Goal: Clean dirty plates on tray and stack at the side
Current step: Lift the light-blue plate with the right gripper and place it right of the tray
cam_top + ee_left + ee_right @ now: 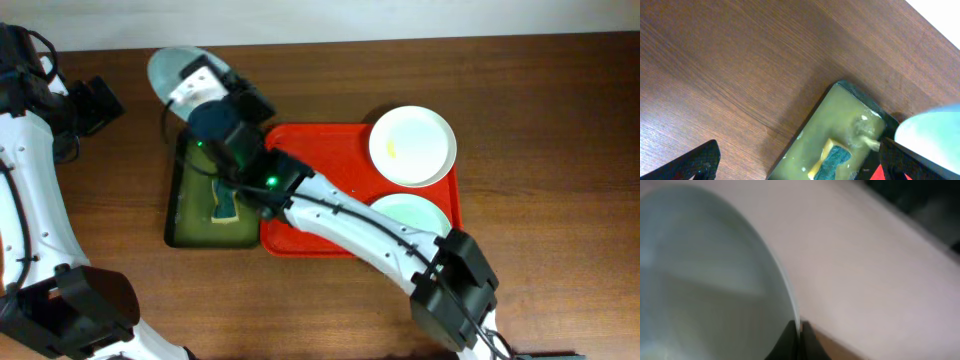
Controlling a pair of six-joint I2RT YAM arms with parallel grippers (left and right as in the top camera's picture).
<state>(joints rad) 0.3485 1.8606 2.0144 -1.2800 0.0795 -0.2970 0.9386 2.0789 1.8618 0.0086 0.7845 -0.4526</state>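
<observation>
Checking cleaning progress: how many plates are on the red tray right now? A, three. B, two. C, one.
B: a white plate and a pale green plate lie on the red tray; the third plate is held off it.

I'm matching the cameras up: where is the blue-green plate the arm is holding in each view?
Overhead: plate at top left, beyond the green tray.
Left wrist: at the right edge, beside that tray.
Right wrist: fills the left side, rim in the right gripper.
Shared landmark: the green tray, in the overhead and left wrist views only.
</observation>
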